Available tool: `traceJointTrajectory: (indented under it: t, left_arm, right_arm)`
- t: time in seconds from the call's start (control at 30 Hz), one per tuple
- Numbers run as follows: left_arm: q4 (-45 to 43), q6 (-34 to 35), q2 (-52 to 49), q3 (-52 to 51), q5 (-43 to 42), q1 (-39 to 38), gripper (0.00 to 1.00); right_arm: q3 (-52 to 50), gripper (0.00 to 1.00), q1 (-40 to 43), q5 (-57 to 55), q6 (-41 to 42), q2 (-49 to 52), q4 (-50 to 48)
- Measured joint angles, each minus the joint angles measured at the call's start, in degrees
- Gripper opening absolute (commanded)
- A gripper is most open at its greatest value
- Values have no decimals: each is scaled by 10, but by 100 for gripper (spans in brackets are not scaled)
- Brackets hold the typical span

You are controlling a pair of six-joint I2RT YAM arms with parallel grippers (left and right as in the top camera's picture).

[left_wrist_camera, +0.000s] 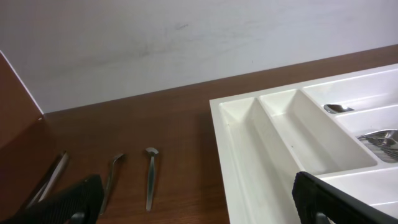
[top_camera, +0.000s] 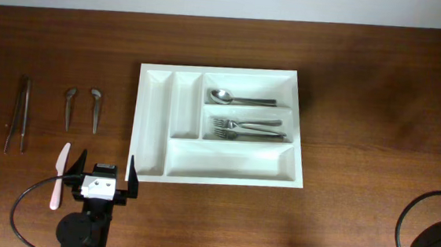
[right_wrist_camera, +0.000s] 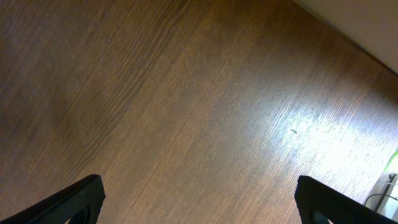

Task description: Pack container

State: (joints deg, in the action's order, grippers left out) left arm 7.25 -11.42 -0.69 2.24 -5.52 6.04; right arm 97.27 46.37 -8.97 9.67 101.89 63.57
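The white cutlery tray [top_camera: 154, 118] lies mid-table, also in the left wrist view [left_wrist_camera: 249, 149]. Its top long compartment holds a spoon [top_camera: 230, 97]; the middle one holds forks [top_camera: 248, 129]; the bottom long one and the two narrow ones look bare. On the table left of it lie two small spoons [top_camera: 70, 105] [top_camera: 95, 107], two long metal pieces [top_camera: 20, 113] and a pink-handled knife [top_camera: 59, 175]. My left gripper [top_camera: 105, 171] is open and empty at the tray's front-left corner. My right gripper [right_wrist_camera: 199, 199] is open over bare wood.
The right arm's body [top_camera: 440, 243] and cable sit at the table's front right corner. A black cable [top_camera: 25, 203] loops beside the left arm. A white wall runs along the table's far edge [left_wrist_camera: 155, 43].
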Motion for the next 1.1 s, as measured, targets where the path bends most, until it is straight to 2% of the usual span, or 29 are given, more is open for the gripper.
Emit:
traceJointTrajectory:
  t: [0.8, 1.0, 1.1]
  left_arm:
    - [-1, 0, 0, 0, -2, 0, 99]
    - [-8, 4, 0, 0, -113, 0, 99]
    - [14, 35, 0, 8, -157, 0, 99]
  right_arm:
    - [0, 99, 0, 0, 0, 0, 0]
    - [0, 99, 0, 0, 0, 0, 0]
    - [0, 99, 0, 0, 0, 0, 0]
